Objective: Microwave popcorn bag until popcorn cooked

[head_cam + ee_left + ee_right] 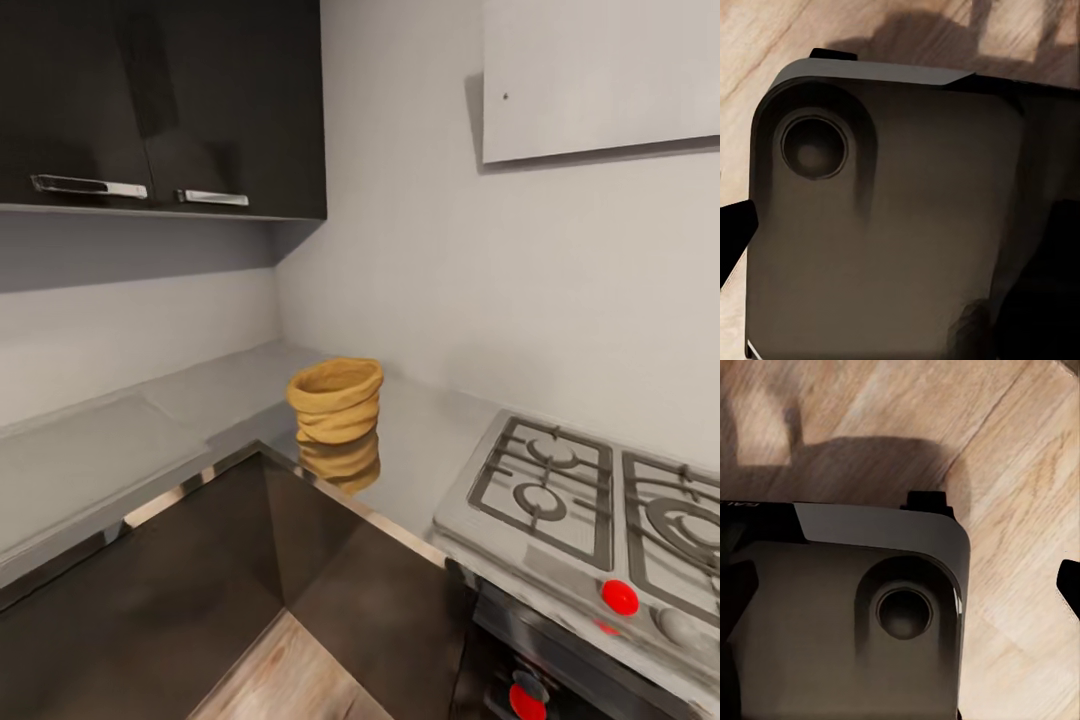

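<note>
The popcorn bag (pixel 336 400), a squat mustard-brown sack with a rolled rim, stands upright in the inner corner of the grey countertop (pixel 225 390), which mirrors it. I cannot see into the bag. The microwave is out of view. In the left wrist view my left gripper (pixel 896 240) hangs over the robot's dark base, its dark fingertips (pixel 731 232) wide apart with nothing between them. The right gripper (pixel 900 589) likewise stands open above the base and the wooden floor, one of its fingertips (pixel 1069 585) at the picture's edge.
A steel gas hob (pixel 580 490) with red knobs (pixel 620 597) adjoins the bag's right. Dark upper cabinets (pixel 160 100) hang above the left counter run, and a pale panel (pixel 600 70) hangs on the right wall. Dark cabinet fronts (pixel 200 570) enclose a wedge of wooden floor (pixel 270 670).
</note>
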Controlling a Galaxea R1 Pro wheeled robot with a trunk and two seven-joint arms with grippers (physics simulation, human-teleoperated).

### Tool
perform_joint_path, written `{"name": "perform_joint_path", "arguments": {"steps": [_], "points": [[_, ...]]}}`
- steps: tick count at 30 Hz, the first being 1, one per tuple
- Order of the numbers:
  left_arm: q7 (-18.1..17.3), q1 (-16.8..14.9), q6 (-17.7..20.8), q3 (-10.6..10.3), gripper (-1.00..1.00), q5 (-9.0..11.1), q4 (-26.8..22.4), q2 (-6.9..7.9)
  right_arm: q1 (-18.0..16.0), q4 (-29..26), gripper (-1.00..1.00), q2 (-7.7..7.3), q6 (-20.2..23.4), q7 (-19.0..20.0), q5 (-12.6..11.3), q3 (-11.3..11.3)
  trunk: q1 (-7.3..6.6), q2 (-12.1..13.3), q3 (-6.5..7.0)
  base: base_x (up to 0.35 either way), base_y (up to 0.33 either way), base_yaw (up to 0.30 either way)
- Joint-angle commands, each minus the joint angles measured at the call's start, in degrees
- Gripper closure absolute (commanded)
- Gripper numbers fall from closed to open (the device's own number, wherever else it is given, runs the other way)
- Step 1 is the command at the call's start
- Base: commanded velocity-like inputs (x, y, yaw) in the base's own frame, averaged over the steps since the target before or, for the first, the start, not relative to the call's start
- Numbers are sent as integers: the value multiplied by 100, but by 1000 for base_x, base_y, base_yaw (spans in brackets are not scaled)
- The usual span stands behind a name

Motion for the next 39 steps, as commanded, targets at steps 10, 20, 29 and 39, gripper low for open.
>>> {"name": "perform_joint_path", "arguments": {"steps": [10, 20, 29, 39], "points": [[18, 1, -6, 19, -100, 57, -9, -7, -8, 18, -100, 4, -37, -14, 64, -49, 3, -2, -5, 150, 1, 0], [49, 0, -10, 18, -100, 58, 0, -11, -8, 18, -100, -12, -14, -11, 59, -49, -151, 278, 121, 1, 0, 0], [52, 2, -12, 12, -100, 56, 0, -11, -8, 18, -100, -30, -26, -15, 57, -49, -348, 639, 282, 0, 0, 0], [57, 2, -11, 20, -100, 75, 1, -11, -8, 18, -100, -27, -47, -15, 64, -48, -568, 1040, 462, 0, 0, 0]]}}
